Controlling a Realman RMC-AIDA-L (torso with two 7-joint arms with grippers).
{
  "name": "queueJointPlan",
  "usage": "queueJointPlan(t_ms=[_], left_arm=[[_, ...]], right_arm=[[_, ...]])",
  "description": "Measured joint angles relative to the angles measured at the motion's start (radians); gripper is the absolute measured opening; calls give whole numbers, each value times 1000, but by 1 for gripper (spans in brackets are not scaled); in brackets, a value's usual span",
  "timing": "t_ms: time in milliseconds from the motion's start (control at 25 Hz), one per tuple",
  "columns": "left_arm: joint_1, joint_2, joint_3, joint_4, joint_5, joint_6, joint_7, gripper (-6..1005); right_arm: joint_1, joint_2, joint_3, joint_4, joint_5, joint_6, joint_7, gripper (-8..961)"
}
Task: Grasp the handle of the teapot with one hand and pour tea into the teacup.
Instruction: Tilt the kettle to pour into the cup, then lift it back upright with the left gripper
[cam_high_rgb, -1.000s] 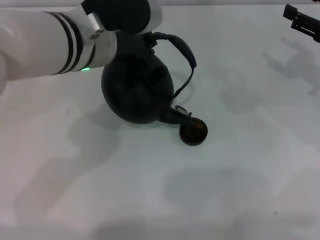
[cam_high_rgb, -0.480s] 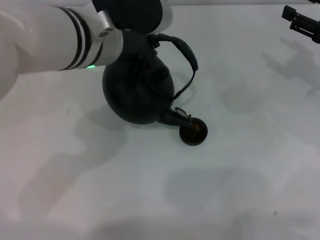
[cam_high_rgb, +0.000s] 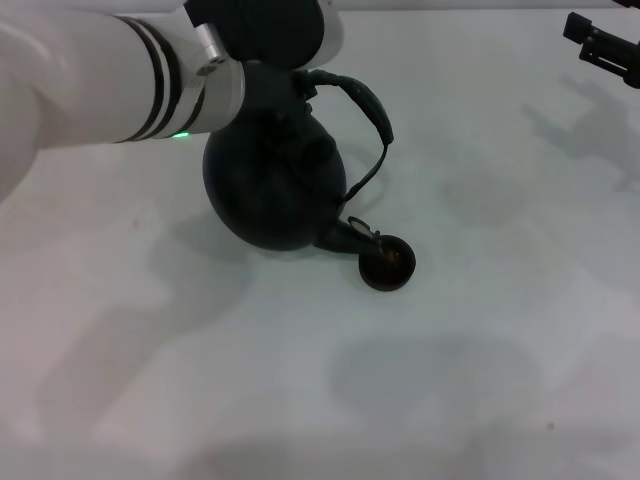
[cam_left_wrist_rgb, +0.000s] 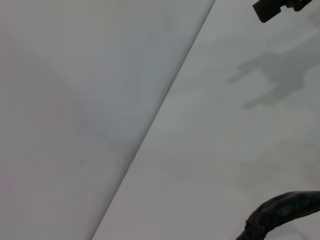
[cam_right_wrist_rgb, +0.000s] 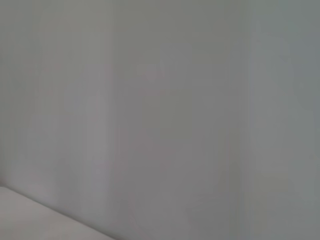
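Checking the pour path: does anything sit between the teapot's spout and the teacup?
Nothing visible does. The teapot, tilted by the left arm, has its spout right at the teacup rim.

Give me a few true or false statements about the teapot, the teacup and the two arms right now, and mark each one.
1. The teapot is tipped with its spout over the teacup. True.
2. The teacup lies on its side. False: it stands upright on the table.
3. The left gripper is at the teapot's handle. True.
4. The right gripper holds the teacup. False: it is parked at the far right edge, away from the cup.
5. The teacup is bigger than the teapot. False: it is far smaller.
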Motion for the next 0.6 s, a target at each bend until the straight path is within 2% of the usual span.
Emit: queueJointPlan(t_ms=[600], left_arm=[[-17,-1,3,-14,0,13,-3,126]], right_arm=[[0,0,-1,0,-3,0,2,786]])
